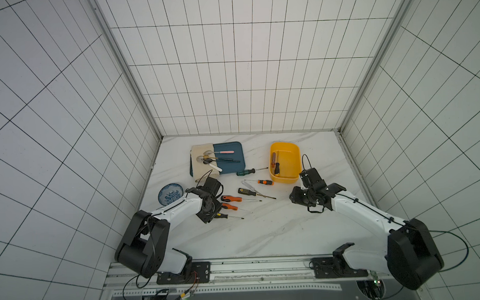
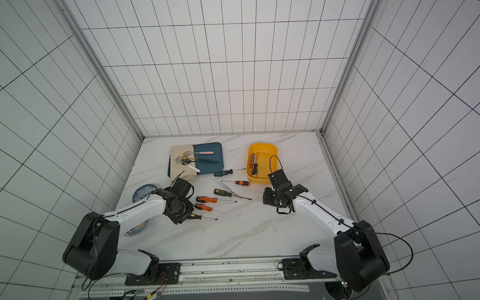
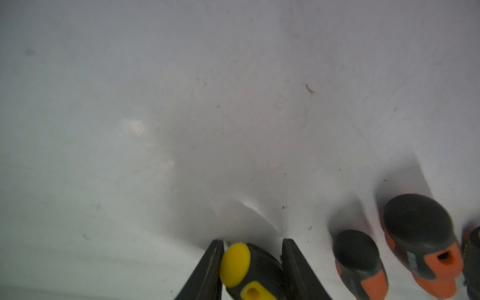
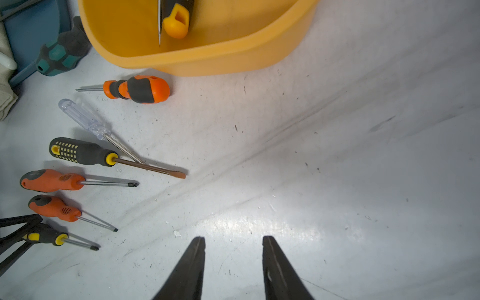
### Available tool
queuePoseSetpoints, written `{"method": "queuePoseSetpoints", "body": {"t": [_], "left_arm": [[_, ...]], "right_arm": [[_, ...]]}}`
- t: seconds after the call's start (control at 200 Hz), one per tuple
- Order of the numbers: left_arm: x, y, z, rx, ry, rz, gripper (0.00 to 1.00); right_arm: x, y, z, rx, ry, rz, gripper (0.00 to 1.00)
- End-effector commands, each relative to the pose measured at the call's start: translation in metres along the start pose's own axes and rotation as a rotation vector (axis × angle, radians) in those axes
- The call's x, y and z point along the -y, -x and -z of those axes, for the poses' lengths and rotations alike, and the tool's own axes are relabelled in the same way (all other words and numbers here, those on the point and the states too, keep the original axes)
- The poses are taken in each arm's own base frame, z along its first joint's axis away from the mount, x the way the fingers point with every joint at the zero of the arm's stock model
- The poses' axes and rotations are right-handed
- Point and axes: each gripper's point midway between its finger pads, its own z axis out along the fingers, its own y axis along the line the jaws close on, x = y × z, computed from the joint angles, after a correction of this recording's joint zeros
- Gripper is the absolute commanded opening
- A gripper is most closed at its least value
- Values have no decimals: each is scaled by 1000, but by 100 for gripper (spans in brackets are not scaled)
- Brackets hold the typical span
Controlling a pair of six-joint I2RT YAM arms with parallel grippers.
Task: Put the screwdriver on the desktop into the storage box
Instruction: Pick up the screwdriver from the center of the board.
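In both top views the black-and-yellow screwdriver [image 1: 225,215] lies on the table [image 1: 263,232], lower left of centre. Its handle is under the left gripper [image 1: 216,215]. The yellow box [image 1: 288,157] sits to the upper right, well apart.

In the left wrist view, at bottom centre, the jaws are closing on both sides of that handle.

In the right wrist view, the right gripper [image 4: 233,241] at the bottom edge has its jaws apart over bare table, holding nothing.
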Motion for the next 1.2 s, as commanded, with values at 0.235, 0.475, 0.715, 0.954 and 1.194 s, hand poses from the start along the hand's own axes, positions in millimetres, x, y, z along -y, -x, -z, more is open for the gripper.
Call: {"method": "queuePoseSetpoints", "body": {"t": [0.235,0.475,0.715,0.954,1.194], "left_arm": [[-11,1,3,3,11,-2,23],[1,5,11,9,-38,-23,6],[22,14,32,15,-144,-28,0],[45,18,53,-2,-251,-41,0],[77,13,75,-19,-366,-107,0]], "right_arm": [[5,-6,-3,-2,-12,-13,40],[-3,-4,-4,-10,6,17,40],[-21,-4,-5,-26,35,78,40],[-67,0,8,-12,185,214,41],[-133,0,29,-18,353,411,47]]}}
